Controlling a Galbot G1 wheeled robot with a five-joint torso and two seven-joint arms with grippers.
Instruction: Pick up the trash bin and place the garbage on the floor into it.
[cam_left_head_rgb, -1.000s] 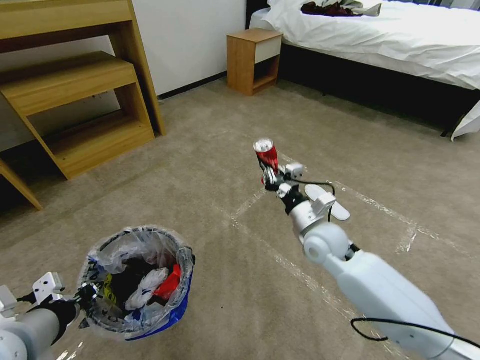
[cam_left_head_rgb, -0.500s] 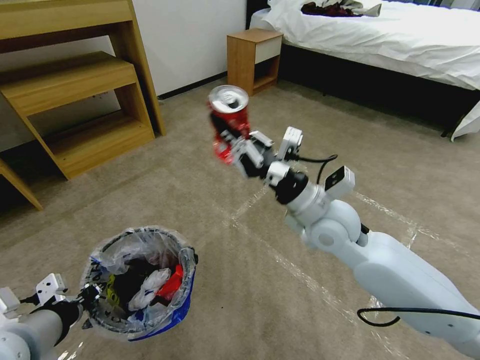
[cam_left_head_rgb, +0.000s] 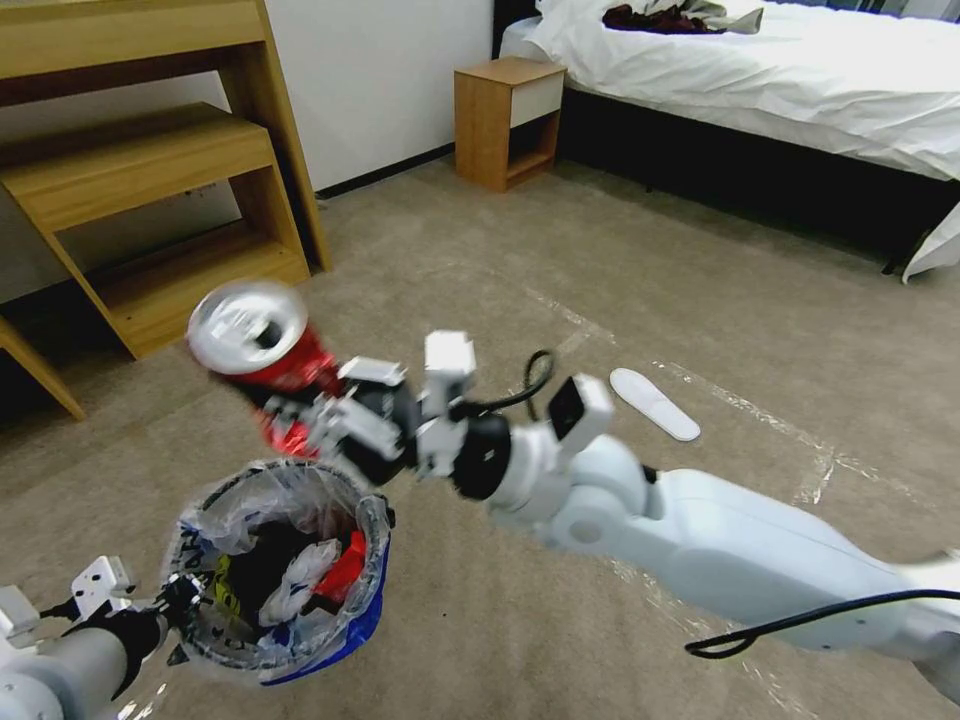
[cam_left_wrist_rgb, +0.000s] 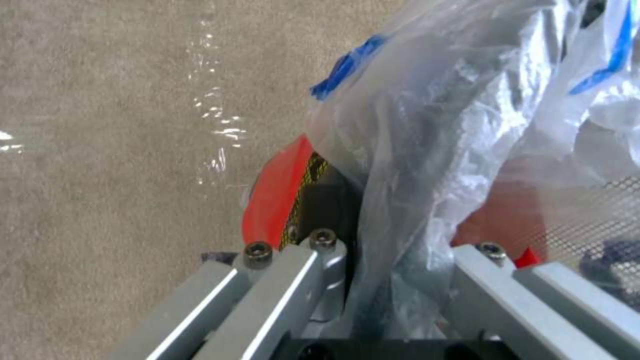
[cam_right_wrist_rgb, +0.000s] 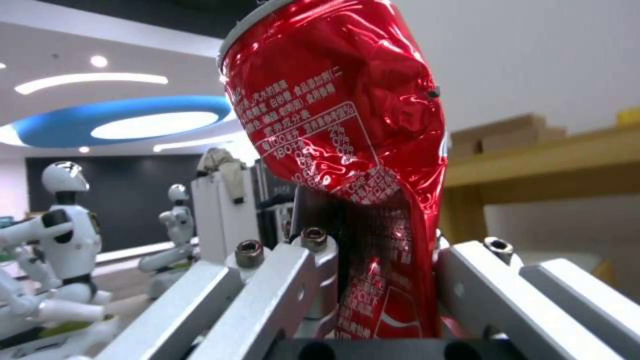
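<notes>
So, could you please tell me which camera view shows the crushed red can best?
The right wrist view: the crushed red can looms close, dents and print legible, clamped in the right tool. The head view shows the can whole but blurred, above the trash bin. The left wrist view has the bin's bag, no can.

Clamped in the silver right gripper (cam_left_head_rgb: 300, 425), the crushed can (cam_left_head_rgb: 262, 350) is glossy red with fine white print and a silver top. Just below it, the trash bin (cam_left_head_rgb: 275, 570) shows a blue band under crinkled clear plastic, pinched by the grey left gripper (cam_left_head_rgb: 175, 595). Beyond lies a white insole (cam_left_head_rgb: 655, 403) on beige-brown carpet (cam_left_head_rgb: 500, 610) crossed by shiny clear tape.
</notes>
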